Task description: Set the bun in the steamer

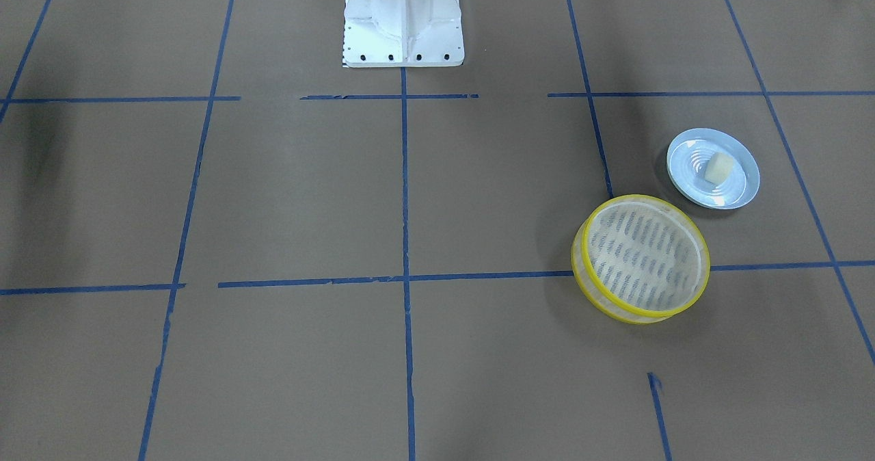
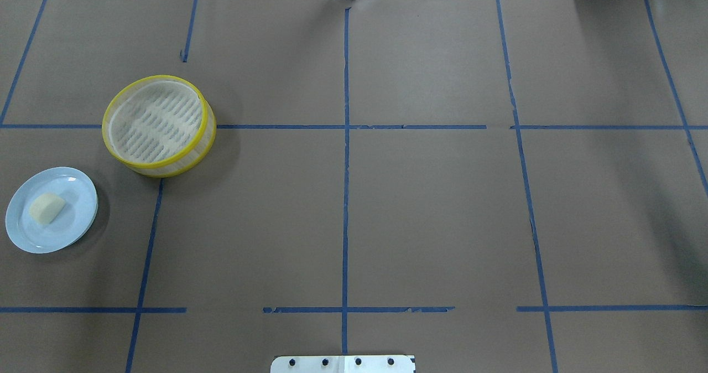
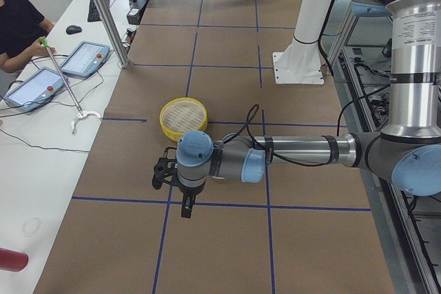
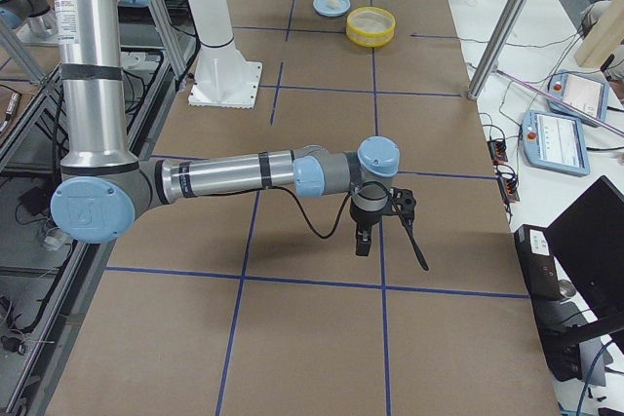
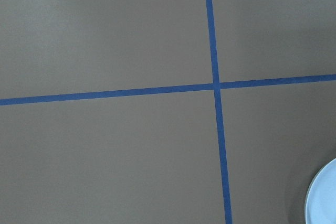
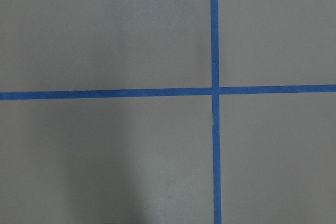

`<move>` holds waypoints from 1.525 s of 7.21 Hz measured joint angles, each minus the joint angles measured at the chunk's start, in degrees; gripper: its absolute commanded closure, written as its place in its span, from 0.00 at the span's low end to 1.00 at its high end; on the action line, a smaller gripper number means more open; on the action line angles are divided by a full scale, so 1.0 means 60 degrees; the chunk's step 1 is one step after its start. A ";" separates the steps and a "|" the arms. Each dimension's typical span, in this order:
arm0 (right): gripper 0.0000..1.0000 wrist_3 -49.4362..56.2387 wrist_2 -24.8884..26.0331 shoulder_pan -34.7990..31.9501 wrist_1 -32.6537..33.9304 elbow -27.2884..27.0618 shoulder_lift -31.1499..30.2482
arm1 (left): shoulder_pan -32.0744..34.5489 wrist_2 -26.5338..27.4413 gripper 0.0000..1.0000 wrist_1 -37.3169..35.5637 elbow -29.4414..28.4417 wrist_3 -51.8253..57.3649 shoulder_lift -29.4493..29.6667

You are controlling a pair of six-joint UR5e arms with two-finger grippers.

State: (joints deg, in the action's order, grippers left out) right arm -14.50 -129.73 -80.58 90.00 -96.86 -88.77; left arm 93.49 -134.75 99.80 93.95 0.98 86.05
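Observation:
The bun (image 2: 46,207) is a small cream-white block lying on a pale blue plate (image 2: 74,193) at the table's left side. It also shows in the front view (image 1: 720,167) and far off in the right side view (image 4: 334,2). The steamer (image 2: 185,160), a round basket with yellow rims and a slatted floor, stands empty just beyond the plate, also in the front view (image 1: 581,269). My left gripper (image 3: 164,174) hovers above the table close to the plate. My right gripper (image 4: 408,226) hangs over the table's right half. I cannot tell whether either gripper is open or shut.
Brown paper with blue tape lines covers the table. The white robot base (image 1: 403,20) stands at the near middle edge. The plate's rim (image 5: 325,198) shows in the corner of the left wrist view. Tablets and cables (image 3: 62,74) lie on a side bench.

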 measured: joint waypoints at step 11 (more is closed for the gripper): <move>0.00 0.0000 0.0000 -0.0003 0.0000 0.0000 -0.0001 | -0.5024 0.1399 0.00 0.3449 0.1782 -0.6897 -0.0802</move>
State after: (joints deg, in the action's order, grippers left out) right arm -14.50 -129.73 -80.60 90.00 -96.86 -88.77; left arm 63.35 -126.35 120.50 104.65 -40.41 81.24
